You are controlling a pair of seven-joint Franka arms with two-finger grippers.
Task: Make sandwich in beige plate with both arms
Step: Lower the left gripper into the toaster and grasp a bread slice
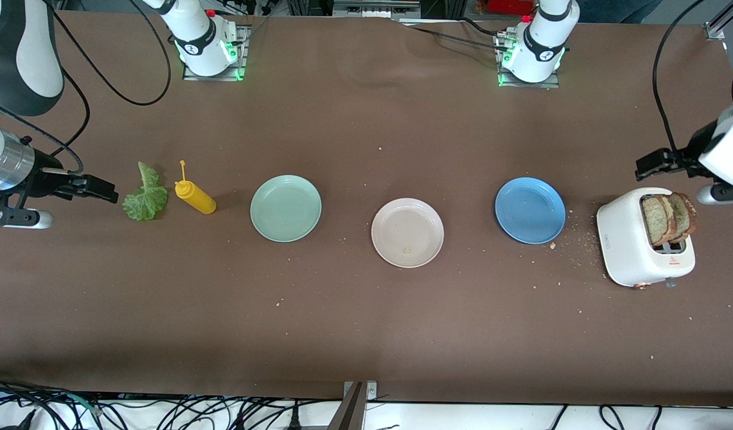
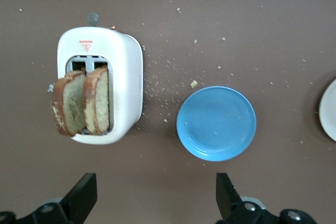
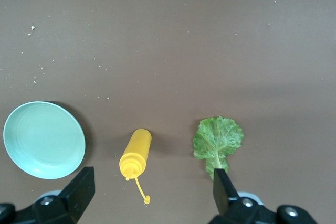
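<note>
**Both grippers up and spread, plate bare**

At the right arm's end, the right gripper (image 1: 95,188) hangs over the table with its fingers (image 3: 79,192) spread wide and nothing between them. Just beside it lies the lettuce leaf (image 1: 144,196), then a yellow mustard bottle (image 1: 194,196) on its side, then the mint-green plate (image 1: 285,208). The beige plate (image 1: 407,232) sits mid-table holding only a crumb. Next comes the blue plate (image 1: 530,210), then the white toaster (image 1: 629,248) with two toast slices (image 1: 670,218) standing in its slots. The left gripper (image 1: 656,164) hovers by the toaster, fingers (image 2: 227,192) parted and empty.
</note>
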